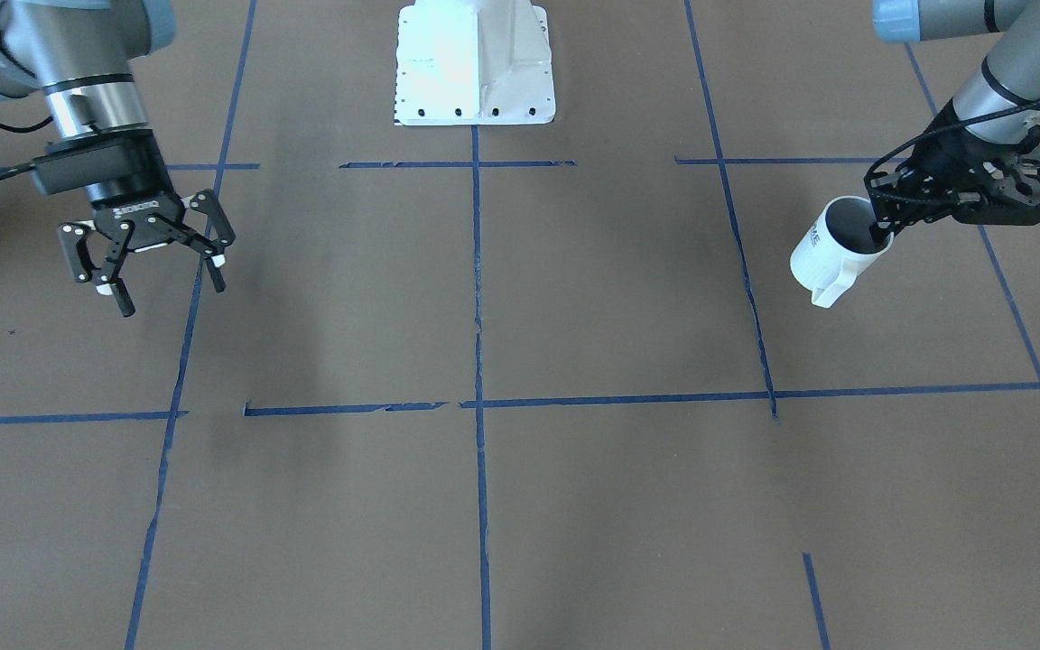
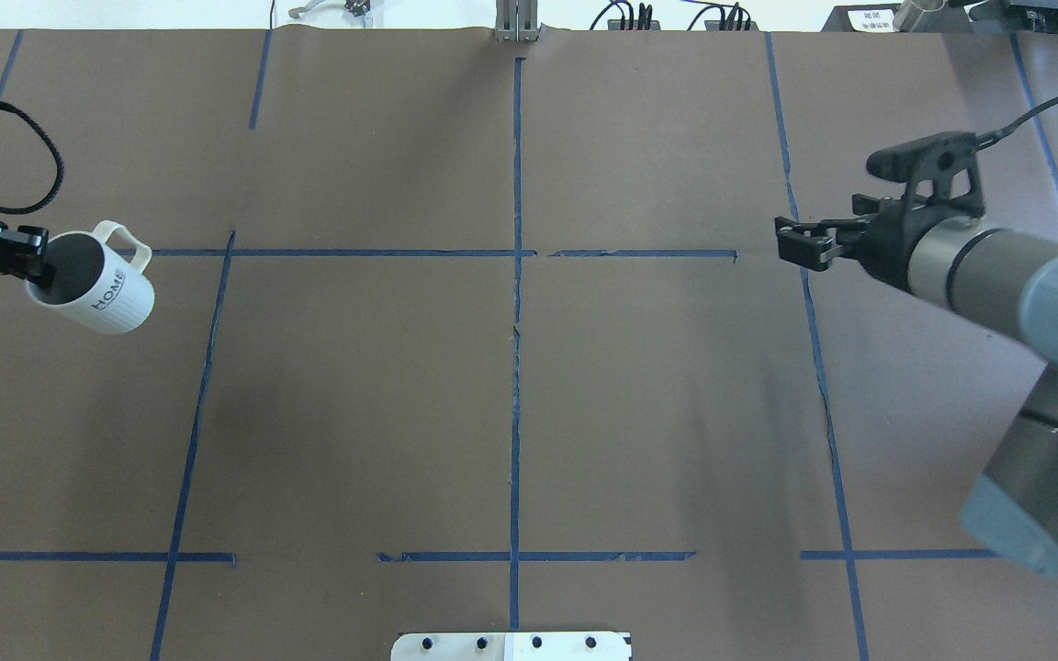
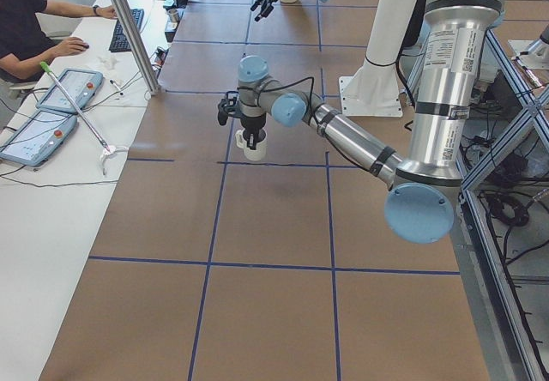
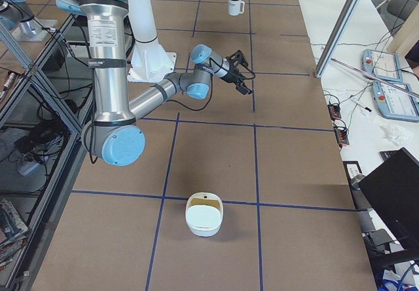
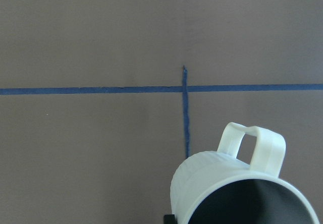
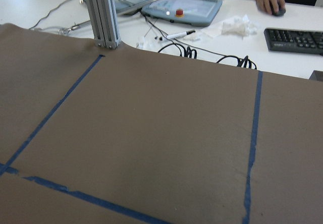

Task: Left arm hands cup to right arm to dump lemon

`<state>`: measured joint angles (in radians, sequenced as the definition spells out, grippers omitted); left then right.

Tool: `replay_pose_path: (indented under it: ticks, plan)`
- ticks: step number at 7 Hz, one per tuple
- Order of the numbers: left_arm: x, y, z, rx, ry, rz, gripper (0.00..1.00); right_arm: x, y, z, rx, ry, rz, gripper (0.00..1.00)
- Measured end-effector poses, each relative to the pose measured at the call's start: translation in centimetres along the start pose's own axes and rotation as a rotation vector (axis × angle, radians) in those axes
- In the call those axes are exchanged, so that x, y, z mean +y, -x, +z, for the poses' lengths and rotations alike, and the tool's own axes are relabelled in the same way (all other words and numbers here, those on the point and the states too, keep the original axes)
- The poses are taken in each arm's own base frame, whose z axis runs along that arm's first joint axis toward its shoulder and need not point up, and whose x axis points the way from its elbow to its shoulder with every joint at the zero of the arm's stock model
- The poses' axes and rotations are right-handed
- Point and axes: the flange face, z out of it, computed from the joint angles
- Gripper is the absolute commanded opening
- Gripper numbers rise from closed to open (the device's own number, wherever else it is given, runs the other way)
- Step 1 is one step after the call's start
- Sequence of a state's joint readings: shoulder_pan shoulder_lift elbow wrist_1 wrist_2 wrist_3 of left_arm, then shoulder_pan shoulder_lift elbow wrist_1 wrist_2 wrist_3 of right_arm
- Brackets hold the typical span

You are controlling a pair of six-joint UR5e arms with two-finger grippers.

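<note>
The white cup point(image 1: 831, 248) with "HOME" on its side point(image 2: 97, 285) hangs tilted above the table, handle pointing away from the robot. My left gripper point(image 1: 881, 236) is shut on its rim, one finger inside the mouth point(image 2: 38, 266). In the left wrist view the cup point(image 5: 237, 183) fills the lower right, and its inside looks dark. The lemon is hidden. My right gripper point(image 1: 171, 296) hovers open and holds nothing at the table's other side point(image 2: 791, 243), far from the cup point(image 4: 235, 5).
A white bowl point(image 4: 204, 215) sits on the table near the end on my right. The robot's white base point(image 1: 475, 63) stands at mid-table edge. A desk with tablets point(image 3: 60, 89), cables, a keyboard point(image 6: 295, 40) and a seated person borders the far side.
</note>
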<state>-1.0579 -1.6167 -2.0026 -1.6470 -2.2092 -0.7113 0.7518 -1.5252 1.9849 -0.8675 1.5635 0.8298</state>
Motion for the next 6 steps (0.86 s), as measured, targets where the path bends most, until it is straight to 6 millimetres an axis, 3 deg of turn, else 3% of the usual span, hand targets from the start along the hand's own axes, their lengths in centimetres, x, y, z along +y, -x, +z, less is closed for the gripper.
replay_pose_path:
  ticks: [1, 3, 5, 6]
  plan:
    - [0.3, 3.8, 1.5, -0.016, 0.014, -0.016, 0.0, -1.8, -4.3, -1.6, -0.033, 0.122, 0.022, 1.0]
    - [0.1, 9.4, 3.5, -0.004, 0.072, -0.104, 0.0, -1.8, -10.8, -3.7, -0.025, 0.286, 0.008, 1.0]
    - [0.6, 12.4, 5.3, -0.008, 0.121, -0.18, 0.0, -0.6, -14.9, -4.1, -0.013, 0.456, -0.031, 1.0]
    - [0.8, 13.3, 6.1, -0.016, 0.137, -0.201, 0.01, -0.7, -16.1, -4.3, -0.022, 0.515, -0.035, 1.0]
